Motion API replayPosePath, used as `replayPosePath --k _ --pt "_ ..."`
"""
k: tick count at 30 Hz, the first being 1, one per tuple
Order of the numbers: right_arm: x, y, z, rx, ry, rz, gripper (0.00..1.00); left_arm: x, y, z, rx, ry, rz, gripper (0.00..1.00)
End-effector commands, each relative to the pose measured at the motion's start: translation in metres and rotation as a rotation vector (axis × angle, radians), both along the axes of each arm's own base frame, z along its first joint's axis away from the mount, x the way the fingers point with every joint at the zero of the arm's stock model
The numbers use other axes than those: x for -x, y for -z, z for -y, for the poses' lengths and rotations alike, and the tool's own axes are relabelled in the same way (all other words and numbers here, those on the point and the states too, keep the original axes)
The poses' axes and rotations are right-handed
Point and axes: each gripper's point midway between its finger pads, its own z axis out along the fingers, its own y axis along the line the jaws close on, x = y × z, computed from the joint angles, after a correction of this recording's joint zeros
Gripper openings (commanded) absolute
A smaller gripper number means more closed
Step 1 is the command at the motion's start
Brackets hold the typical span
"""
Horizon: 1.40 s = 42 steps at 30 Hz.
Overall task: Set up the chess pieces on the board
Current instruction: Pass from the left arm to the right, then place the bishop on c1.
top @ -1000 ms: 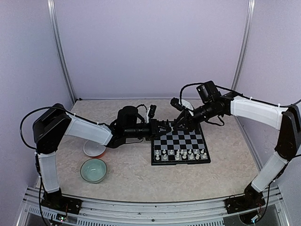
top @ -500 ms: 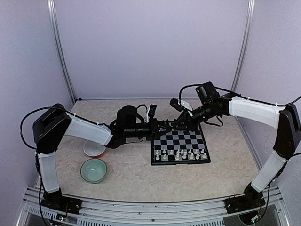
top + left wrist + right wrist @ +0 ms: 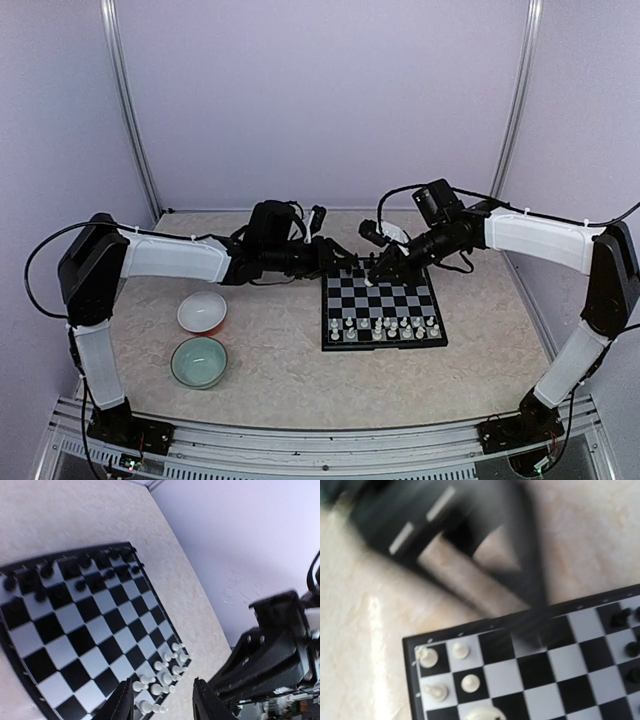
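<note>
Remotely, from three feeds, I log the following.

Board position: the board (image 3: 385, 300) lies flat on the table (image 3: 290, 390), right of centre, between the two arms.

Left margin: the board's left edge is well apart from the white bowl (image 3: 201, 311) and the green bowl (image 3: 198, 361). Bare marbled top shows between them.

Right margin: a narrower strip of table runs between the board's right edge and the table's right border.

Near margin: open table reaches from the board's near edge down to the front rail.

Far margin: this is the tightest spot. Both grippers hang over that edge, tips near each other.

Heading: the board is square, so I find no long axis. Its sides run almost parallel to the table's edges, slightly skewed.

White pieces: the white pieces (image 3: 390, 327) on the board stand upright in two rows along the near edge.

Black pieces: the black pieces (image 3: 80, 585) stand in the two rows along the far edge, seen best from the left wrist.

Left gripper: the left gripper (image 3: 347, 264) sits above the board's far left corner. Its fingers (image 3: 122, 705) stand partly apart with nothing between them.

Right gripper: the right gripper (image 3: 372, 277) sits over the far edge, just right of the left one. Its jaws are closed. Its own view is blurred, but a white piece is pinched.
</note>
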Motion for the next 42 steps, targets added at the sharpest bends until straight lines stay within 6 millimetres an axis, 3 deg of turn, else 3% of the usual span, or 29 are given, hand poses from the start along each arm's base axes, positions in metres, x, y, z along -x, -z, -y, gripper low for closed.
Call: replayPosePath --k 1,6,12,18,25,42 --pt "0.033 0.024 -0.004 0.086 -0.103 -0.006 0.0 -0.039 -0.03 -0.049 -0.263 -0.125 0.155 0.42" --pt "0.057 0.056 -0.012 0.165 -0.181 -0.025 0.0 -0.07 -0.053 -0.076 -0.4 -0.212 0.274 0.42" --pt "0.065 0.085 -0.015 0.26 -0.204 -0.041 0.0 -0.081 -0.047 -0.091 -0.386 -0.237 0.31 0.42" --pt "0.06 0.098 -0.016 0.31 -0.198 -0.048 0.0 -0.082 -0.033 -0.112 -0.358 -0.222 0.251 0.42" --pt "0.058 0.109 -0.02 0.352 -0.196 -0.056 0.0 -0.085 -0.045 -0.122 -0.337 -0.232 0.26 0.42" --pt "0.045 0.122 -0.025 0.403 -0.151 -0.045 0.02 -0.083 -0.049 -0.121 -0.327 -0.218 0.263 0.41"
